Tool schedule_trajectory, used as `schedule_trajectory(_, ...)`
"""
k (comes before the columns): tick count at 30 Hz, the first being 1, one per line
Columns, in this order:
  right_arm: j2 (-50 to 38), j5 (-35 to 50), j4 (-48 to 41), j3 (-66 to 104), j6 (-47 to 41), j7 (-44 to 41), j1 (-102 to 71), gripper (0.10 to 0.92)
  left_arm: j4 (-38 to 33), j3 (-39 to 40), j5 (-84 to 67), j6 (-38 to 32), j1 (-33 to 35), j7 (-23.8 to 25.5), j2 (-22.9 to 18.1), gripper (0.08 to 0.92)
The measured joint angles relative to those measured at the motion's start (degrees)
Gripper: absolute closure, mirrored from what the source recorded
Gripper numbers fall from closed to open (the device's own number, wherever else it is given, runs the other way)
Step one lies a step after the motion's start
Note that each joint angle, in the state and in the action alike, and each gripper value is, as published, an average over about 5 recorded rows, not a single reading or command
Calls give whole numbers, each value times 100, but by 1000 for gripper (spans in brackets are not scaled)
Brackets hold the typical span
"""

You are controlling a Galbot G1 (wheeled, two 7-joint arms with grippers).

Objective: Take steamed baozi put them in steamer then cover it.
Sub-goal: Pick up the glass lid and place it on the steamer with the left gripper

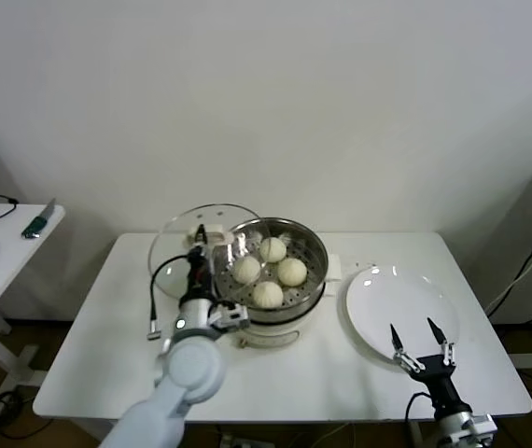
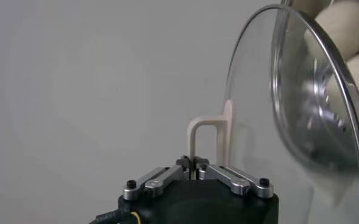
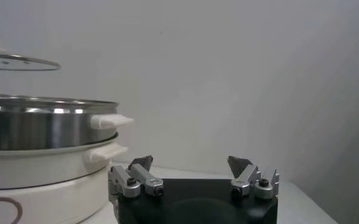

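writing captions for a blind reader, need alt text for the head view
The left hand holds a clear glass lid by its handle, raised and only partly over the left edge of a steel steamer with four white buns inside. To the right lies a bare white plate on the white table; the right hand hovers open at its near edge.

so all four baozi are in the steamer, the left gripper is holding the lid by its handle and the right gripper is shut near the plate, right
Not quite: the right gripper is open, its fingers spread apart, as the right wrist view and head view show. The rest holds: four baozi sit in the steamer, and the left gripper holds the lid by its handle, beside the steamer.
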Motion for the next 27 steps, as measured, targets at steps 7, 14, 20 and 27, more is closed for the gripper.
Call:
schedule_trajectory(7, -31, -13, -33, 3, -32, -50, 54, 203, 395, 442, 290, -2, -394, 226, -397, 868)
schedule_trajectory(14, -29, -37, -44, 3, -74, -82, 118, 203, 746, 660, 577, -2, -576, 422, -769, 868)
schedule_trajectory(20, -10, -54, -58, -6, -90, -99, 140, 203, 974, 732, 902, -1, -635, 551, -1108, 868)
schedule_trajectory(27, -19, -60, -74, -16, -74, -117, 98, 203, 1196, 741, 1260, -1, -658, 626, -1520, 868)
